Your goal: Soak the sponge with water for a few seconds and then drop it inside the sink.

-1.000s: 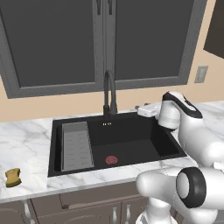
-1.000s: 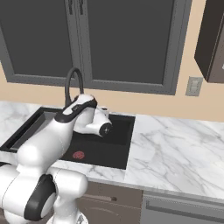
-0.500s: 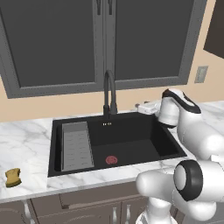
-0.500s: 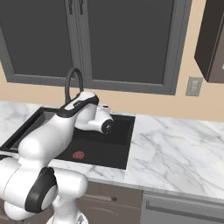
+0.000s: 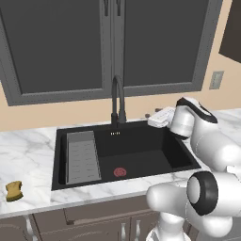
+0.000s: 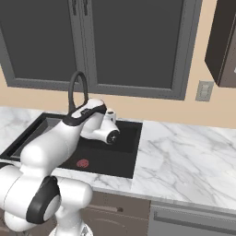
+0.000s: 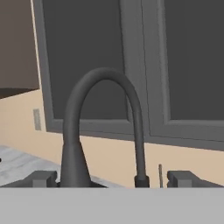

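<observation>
We found the sponge [image 5: 14,190] lying on the marble counter [image 5: 28,155] well to the left of the sink [image 5: 141,155], near the counter's front edge and apart from everything else. The sink was a black basin with a red-ringed drain [image 5: 120,172] on its floor and a grey ribbed rack [image 5: 82,156] set into its left part. The tall arched faucet [image 5: 117,101] stood at the middle of the back rim; we saw no stream under its spout.

The gripper [image 5: 151,115] hovered above the sink's back right corner, pointing toward the faucet and well apart from the sponge. In the hand view its two fingertips [image 7: 43,178] stood wide apart with the faucet [image 7: 103,131] framed between them, nothing held. From the right, the hand [image 6: 108,131] hung over the basin [image 6: 124,161], its fingers hidden from us there. Dark window panes [image 5: 141,42] rose behind the faucet.
</observation>
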Controlling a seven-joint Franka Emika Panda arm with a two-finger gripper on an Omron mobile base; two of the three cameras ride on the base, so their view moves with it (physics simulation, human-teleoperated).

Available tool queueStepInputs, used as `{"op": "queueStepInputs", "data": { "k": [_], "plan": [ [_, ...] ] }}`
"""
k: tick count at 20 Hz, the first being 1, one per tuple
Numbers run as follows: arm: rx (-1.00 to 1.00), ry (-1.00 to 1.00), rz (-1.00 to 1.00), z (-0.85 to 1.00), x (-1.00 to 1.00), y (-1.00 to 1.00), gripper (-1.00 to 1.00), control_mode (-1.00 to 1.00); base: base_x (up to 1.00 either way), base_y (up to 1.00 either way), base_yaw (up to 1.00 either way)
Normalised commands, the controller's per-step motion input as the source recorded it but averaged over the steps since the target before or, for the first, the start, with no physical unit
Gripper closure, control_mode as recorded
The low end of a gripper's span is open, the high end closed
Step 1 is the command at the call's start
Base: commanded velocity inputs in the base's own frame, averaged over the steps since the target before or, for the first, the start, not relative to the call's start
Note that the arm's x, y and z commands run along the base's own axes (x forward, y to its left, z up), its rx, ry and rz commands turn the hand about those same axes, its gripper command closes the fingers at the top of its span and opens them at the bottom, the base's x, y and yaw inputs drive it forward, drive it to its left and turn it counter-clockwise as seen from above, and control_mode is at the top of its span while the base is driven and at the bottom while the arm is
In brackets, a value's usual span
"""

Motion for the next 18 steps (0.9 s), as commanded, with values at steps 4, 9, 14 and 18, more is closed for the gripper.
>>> {"op": "queueStepInputs", "data": {
  "k": [4,9,14,18],
  "plan": [
    [-0.04,0.0,0.03,0.08,0.0,0.14,-1.0,-1.0,0.0,0.0,0.0],
    [-0.01,0.01,0.02,0.02,0.0,0.16,-1.0,-1.0,0.0,0.0,0.0],
    [0.0,0.0,0.01,0.0,0.08,0.01,-1.0,-1.0,0.0,0.0,0.0],
    [0.0,0.0,0.0,-0.04,0.03,0.0,-1.0,-1.0,0.0,0.0,0.0]
  ]
}}
